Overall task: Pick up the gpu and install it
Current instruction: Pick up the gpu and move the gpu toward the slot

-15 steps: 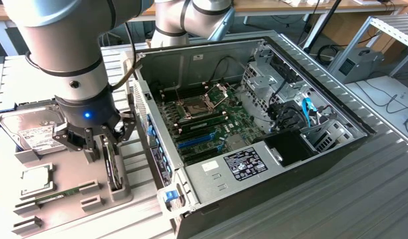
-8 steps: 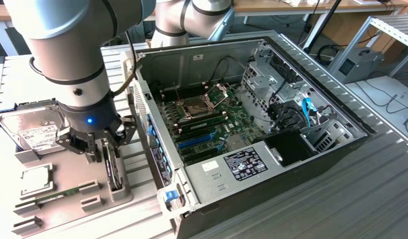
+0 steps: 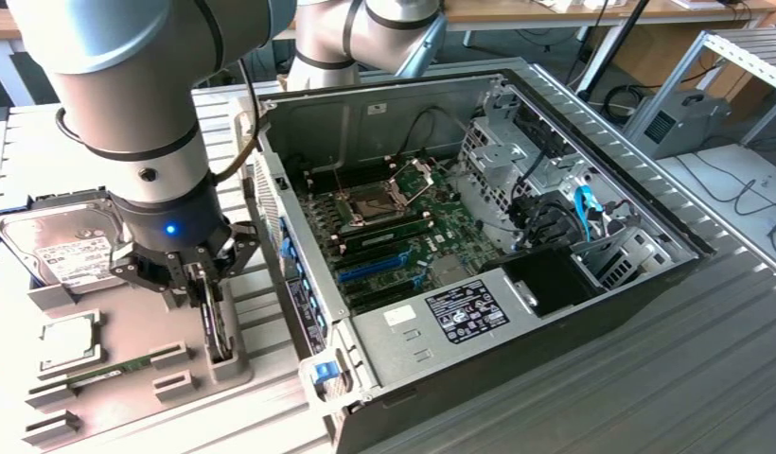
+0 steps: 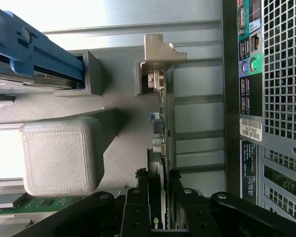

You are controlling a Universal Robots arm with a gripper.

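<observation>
One gripper [image 3: 202, 284] [image 4: 159, 200] hangs over the gpu [image 3: 213, 323] [image 4: 166, 118], which stands on edge in a grey holder [image 3: 226, 364], just beside the open case [image 3: 285, 236] at its rear panel. It straddles the card's upper edge; whether it clamps the card cannot be told.

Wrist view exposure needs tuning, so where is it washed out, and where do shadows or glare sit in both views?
Wrist view: the background beyond the blue rail is washed out white; the grey printed block throws a soft shadow toward the gpu. Exterior view: glare streaks the arm.
</observation>
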